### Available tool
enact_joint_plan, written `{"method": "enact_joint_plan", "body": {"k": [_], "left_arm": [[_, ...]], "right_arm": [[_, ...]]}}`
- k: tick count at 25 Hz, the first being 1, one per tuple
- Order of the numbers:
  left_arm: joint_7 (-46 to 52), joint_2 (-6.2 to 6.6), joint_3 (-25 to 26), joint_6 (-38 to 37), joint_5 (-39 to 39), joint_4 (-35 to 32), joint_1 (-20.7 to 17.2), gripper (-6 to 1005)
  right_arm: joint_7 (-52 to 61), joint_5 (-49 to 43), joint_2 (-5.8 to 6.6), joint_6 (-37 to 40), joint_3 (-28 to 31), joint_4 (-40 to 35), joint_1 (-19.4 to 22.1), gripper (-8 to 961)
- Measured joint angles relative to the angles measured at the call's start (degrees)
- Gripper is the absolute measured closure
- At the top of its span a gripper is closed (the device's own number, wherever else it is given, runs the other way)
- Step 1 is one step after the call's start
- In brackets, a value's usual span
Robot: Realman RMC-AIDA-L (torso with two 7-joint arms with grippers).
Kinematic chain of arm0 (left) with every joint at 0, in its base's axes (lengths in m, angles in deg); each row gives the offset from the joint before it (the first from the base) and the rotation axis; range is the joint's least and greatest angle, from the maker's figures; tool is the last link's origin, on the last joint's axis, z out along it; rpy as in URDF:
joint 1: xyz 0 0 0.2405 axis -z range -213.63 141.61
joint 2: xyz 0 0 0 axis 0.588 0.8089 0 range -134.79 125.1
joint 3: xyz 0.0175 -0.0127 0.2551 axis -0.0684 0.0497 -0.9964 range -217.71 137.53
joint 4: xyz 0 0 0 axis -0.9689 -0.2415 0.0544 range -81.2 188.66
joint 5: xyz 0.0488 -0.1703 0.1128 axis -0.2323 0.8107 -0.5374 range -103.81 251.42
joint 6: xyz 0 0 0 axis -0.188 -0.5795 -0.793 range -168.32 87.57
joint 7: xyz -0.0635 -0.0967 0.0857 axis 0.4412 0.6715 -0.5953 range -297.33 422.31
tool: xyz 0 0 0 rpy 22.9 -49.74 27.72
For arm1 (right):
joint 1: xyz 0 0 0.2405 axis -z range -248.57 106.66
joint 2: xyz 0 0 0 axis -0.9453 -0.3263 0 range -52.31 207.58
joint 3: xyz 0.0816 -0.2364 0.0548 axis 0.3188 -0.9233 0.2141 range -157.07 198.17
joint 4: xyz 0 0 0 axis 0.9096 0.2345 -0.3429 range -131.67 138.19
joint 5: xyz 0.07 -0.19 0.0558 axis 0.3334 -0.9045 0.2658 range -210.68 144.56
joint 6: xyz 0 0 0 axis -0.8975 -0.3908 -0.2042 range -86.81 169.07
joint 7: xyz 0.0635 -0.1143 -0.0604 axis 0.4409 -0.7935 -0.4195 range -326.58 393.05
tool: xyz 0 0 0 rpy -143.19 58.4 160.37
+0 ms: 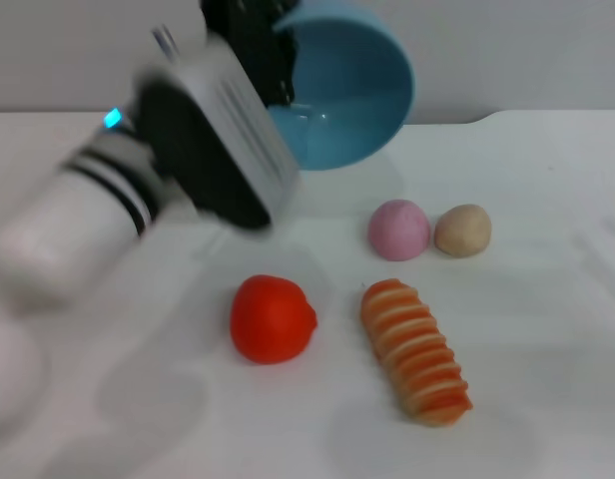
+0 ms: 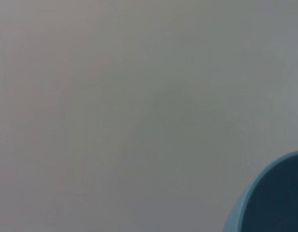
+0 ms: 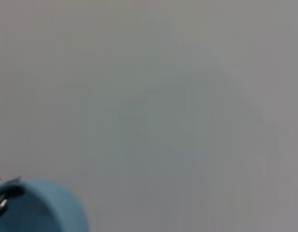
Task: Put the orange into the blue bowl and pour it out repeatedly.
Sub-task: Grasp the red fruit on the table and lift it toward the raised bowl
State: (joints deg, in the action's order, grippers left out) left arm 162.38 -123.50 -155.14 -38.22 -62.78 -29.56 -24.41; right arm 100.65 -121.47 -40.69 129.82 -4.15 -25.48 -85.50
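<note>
Left gripper (image 1: 273,60) gripping the blue bowl (image 1: 352,95) by its rim, holding it tipped on its side above the table (image 1: 547,200), orange (image 1: 273,319) lying on the table beside the ridged bread piece (image 1: 415,351), right gripper staying unseen

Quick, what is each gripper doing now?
Left gripper: shut on the blue bowl, tipped in the air.
Right gripper: not in view.

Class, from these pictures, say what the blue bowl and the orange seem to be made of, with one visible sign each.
Blue bowl: likely smooth plastic, with an even light-blue colour and small glints inside; it is held tilted by the left gripper.
Orange: possibly a plastic or rubber model, going by its uniform red-orange, softly glossy skin; real fruit cannot be ruled out.
</note>
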Motion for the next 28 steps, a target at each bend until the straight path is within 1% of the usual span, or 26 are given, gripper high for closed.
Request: {"method": "enact_joint_plan", "body": {"k": [1,3,4,5,6,8,9,11,12,13,15,16,17,18,20,26,28], "left_arm": [[0.00,0.00,0.00,0.00,0.00,0.00,0.00,1000],[2.78,0.16,5.51,-8.94,6.49,-1.41,2.51,1000],[6.06,0.28,8.97,-14.44,8.51,-1.34,4.46,1000],[9.49,0.35,12.31,-19.82,9.78,-0.82,6.40,1000],[12.86,0.41,15.24,-24.16,9.95,-0.14,8.26,1000],[22.20,0.54,23.51,-35.13,9.79,3.41,14.02,1000],[25.08,0.60,26.77,-39.12,9.64,5.65,16.49,1000],[28.63,0.76,32.46,-45.29,9.51,10.27,20.99,1000],[29.07,0.81,34.15,-47.24,9.40,11.83,22.46,1000],[29.25,0.80,35.24,-48.39,9.16,12.89,23.48,1000],[29.40,0.70,35.25,-48.39,8.57,13.19,23.90,999],[29.49,0.59,34.55,-47.72,8.33,12.86,23.77,999],[29.57,0.52,33.89,-46.89,8.30,12.61,23.62,999],[29.73,0.48,33.39,-46.44,8.29,12.49,23.56,999],[30.44,0.46,32.99,-45.94,8.32,12.50,23.51,1000],[31.02,0.41,32.30,-45.65,8.50,12.90,23.12,1000],[31.11,0.41,31.69,-45.13,8.73,12.92,22.91,999]], "right_arm": [[1.55,-0.88,0.09,-0.16,-0.35,-0.22,-0.48,341],[6.06,-2.84,0.46,-0.81,-0.62,-0.71,-1.53,341],[8.87,-3.71,0.74,-1.23,-0.69,-1.01,-2.04,342],[10.76,-4.19,0.92,-1.35,-0.80,-1.26,-2.32,342],[16.38,-6.48,1.33,-1.58,-1.41,-2.76,-3.27,342],[18.09,-8.21,1.38,-1.67,-1.72,-3.61,-3.90,342],[19.77,-9.92,1.41,-1.76,-1.93,-4.29,-4.53,342],[24.44,-15.29,1.45,-2.21,-2.18,-5.29,-6.72,342],[28.11,-19.00,1.48,-2.39,-2.43,-5.85,-8.09,342],[35.25,-26.45,1.46,-2.31,-3.64,-7.29,-11.02,342],[39.88,-32.01,0.93,-2.03,-5.76,-8.65,-13.95,342],[39.88,-32.01,0.93,-2.03,-5.76,-8.65,-13.95,342],[40.90,-33.38,0.58,-2.03,-6.81,-9.12,-14.99,342],[40.86,-33.90,0.13,-2.05,-8.27,-9.44,-16.07,342],[40.79,-34.00,-0.29,-2.35,-11.77,-9.53,-17.87,342],[40.85,-33.82,-0.49,-4.23,-20.00,-6.60,-22.91,342],[40.87,-33.76,-0.54,-5.95,-22.70,-3.42,-25.51,342]]}}
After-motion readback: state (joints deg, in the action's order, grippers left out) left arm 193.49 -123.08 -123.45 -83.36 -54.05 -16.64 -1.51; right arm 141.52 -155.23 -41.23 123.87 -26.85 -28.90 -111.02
